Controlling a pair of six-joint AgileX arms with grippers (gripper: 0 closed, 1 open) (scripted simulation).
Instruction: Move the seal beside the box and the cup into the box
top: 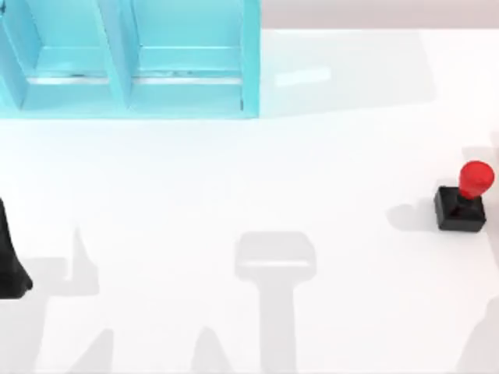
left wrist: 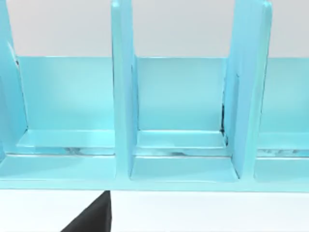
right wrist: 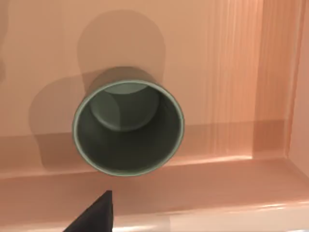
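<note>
Cup (right wrist: 128,128) upright inside salmon box (right wrist: 231,72); seal (top: 463,199) apart on table's (top: 234,179) right side.
Cannot tell grip of right gripper (right wrist: 94,215) above cup, nor of left gripper (top: 9,269) parked at left edge. Probably best: rise clear of rim, then descend straight over seal's red knob.

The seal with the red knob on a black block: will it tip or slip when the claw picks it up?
The black square-based seal with a glossy red round knob stands upright on the white table. Its flat block probably resists tipping. The glossy, round knob looks slippery, so a grip there might slide. It looks rigid, unlikely to bend.
</note>
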